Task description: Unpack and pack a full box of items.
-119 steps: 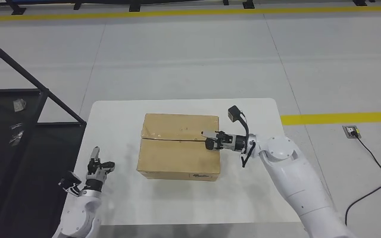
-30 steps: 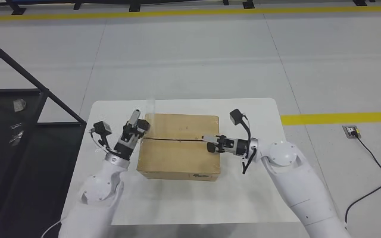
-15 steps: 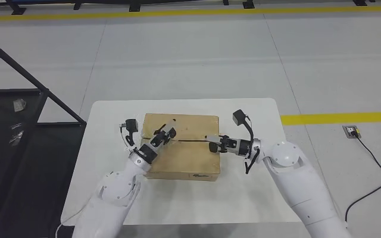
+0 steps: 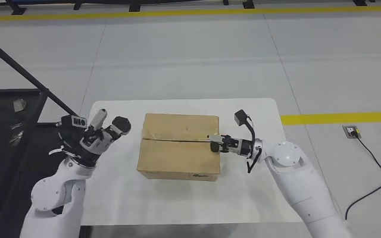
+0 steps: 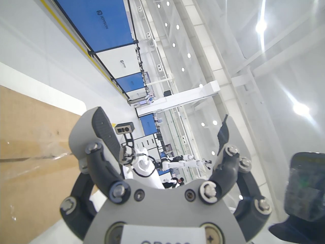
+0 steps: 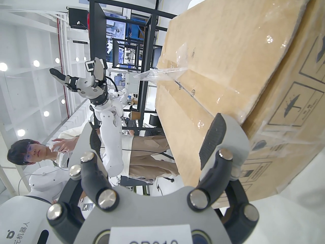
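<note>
A closed brown cardboard box (image 4: 178, 146) sits in the middle of the white table (image 4: 250, 178), its two top flaps meeting at a seam. A loose curl of clear tape (image 6: 162, 73) stands up from the seam's far end on the box (image 6: 228, 51). My right gripper (image 4: 214, 143) is at the seam's right end, open (image 6: 152, 140), with one finger (image 6: 215, 135) at the box's upper edge and nothing held. My left gripper (image 4: 110, 122) is raised left of the box, open (image 5: 162, 130), empty and tilted upward; the box (image 5: 25, 140) lies beside it.
A black metal frame (image 4: 36, 113) stands off the table's left side, close to the left arm. Bare table surface lies in front of and to the right of the box. The left gripper (image 6: 78, 81) shows far off beyond the box.
The left arm, which was over the box top by the seam half a second ago, has swung back left and up, clear of the box. The right gripper has barely shifted.
</note>
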{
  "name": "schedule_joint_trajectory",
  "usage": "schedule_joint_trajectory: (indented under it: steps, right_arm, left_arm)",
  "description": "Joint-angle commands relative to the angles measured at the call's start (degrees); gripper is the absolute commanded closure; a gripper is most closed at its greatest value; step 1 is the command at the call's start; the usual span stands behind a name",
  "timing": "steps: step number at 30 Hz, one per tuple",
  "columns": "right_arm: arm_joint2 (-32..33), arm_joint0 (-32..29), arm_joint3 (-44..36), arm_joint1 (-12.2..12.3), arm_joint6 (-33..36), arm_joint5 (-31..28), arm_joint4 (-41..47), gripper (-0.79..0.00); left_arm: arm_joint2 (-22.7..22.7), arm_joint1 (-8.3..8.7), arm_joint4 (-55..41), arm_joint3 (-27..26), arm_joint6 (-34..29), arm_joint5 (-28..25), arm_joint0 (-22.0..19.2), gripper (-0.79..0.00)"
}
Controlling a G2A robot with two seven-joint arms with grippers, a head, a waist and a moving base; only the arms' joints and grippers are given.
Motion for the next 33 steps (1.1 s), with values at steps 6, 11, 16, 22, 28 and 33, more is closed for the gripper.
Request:
schedule_joint_trajectory:
  steps: [6, 11, 16, 22, 28, 33]
  right_arm:
    - [-0.9, 0.8, -0.3, -0.2, 0.6, -1.8, -0.1, -0.785]
    - [-0.3, -1.3, -5.1, 0.3, 1.7, -5.9, -0.6, -0.785]
    - [0.2, -2.2, -6.5, 0.5, -1.6, -5.2, -2.7, -0.785]
    - [-0.1, -2.9, -7.5, 0.4, -2.1, -5.2, -3.2, -0.785]
    - [-2.7, -4.6, -13.1, 0.1, -5.7, -4.5, -7.6, -0.785]
    - [-4.5, -4.3, -14.9, -0.4, -8.1, -4.9, -8.5, -0.785]
  left_arm:
    - [-9.3, 2.01, 1.4, 1.9, -13.7, 4.7, 3.6, -0.785]
    - [-7.8, 2.5, 2.4, 6.8, -15.0, 6.7, 1.4, -0.785]
    - [-5.3, 2.32, 5.5, 3.8, -9.0, 6.1, 3.0, -0.785]
    - [-5.1, 2.34, 6.2, 3.6, -8.7, 6.1, 3.2, -0.785]
    - [-3.8, 2.25, 7.2, 4.2, -4.6, 7.0, 2.7, -0.785]
    - [0.9, 2.18, 11.7, 7.7, -0.5, 8.1, -3.7, -0.785]
